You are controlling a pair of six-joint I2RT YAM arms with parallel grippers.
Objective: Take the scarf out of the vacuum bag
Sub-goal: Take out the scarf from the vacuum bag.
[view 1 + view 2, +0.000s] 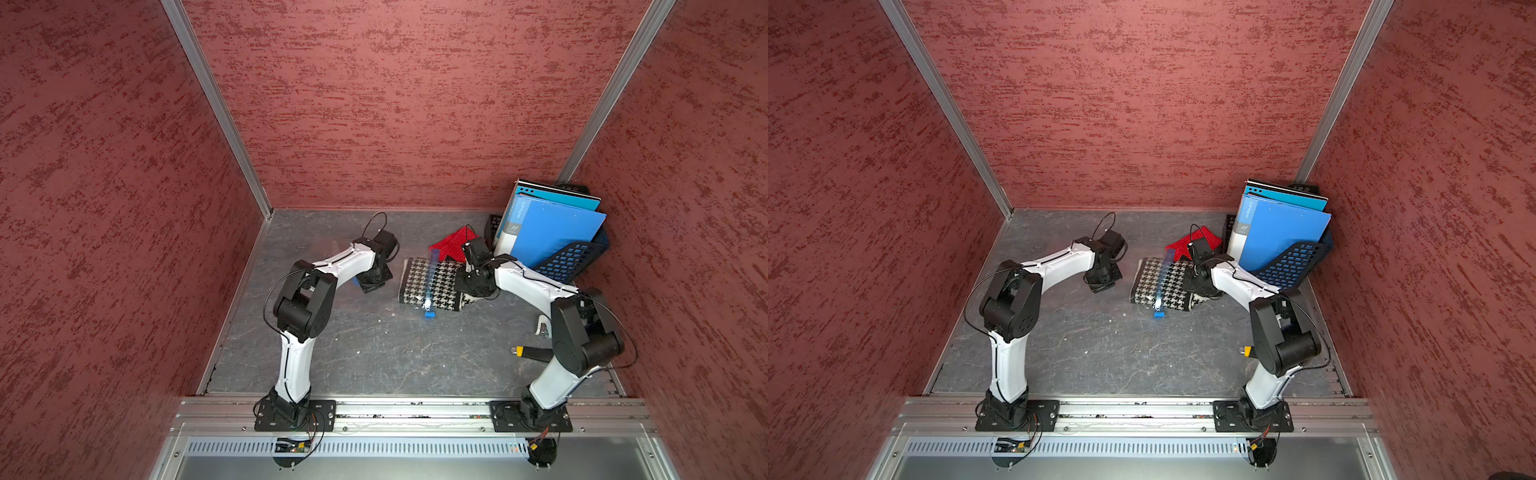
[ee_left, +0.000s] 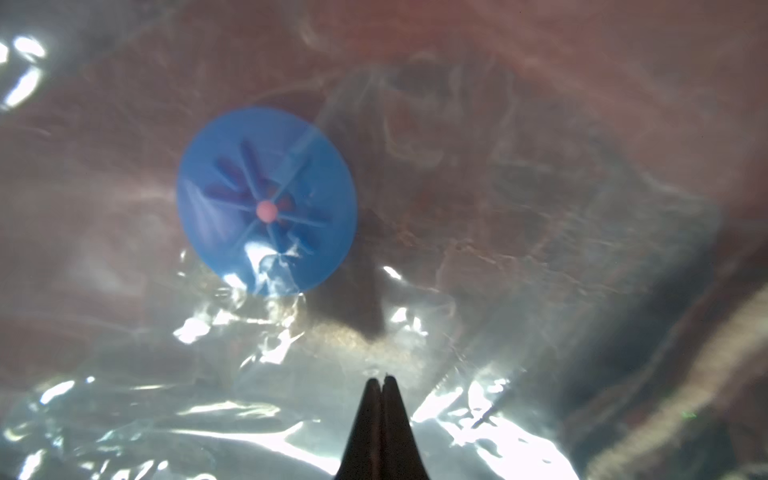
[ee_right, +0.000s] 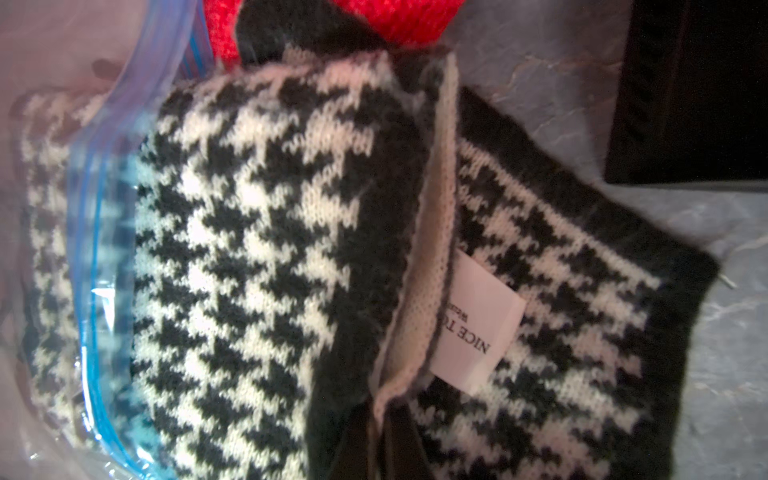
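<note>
Right wrist view shows you the scarf (image 3: 270,232), likely soft, light and floppy, half out past the zip strip (image 3: 95,249). Its long axis runs from the mouth of the vacuum bag (image 2: 498,208) toward the right gripper (image 3: 384,428), which pinches its folded edge, a sound hold. The left gripper (image 2: 380,384), pressed together, pinches film near the valve (image 2: 266,199).

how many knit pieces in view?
2. Black-and-white houndstooth knit scarf, mid-table, partly inside the clear plastic vacuum bag; red ribbed knit piece just behind it, beside the blue folders. The right arm may hide more.
</note>
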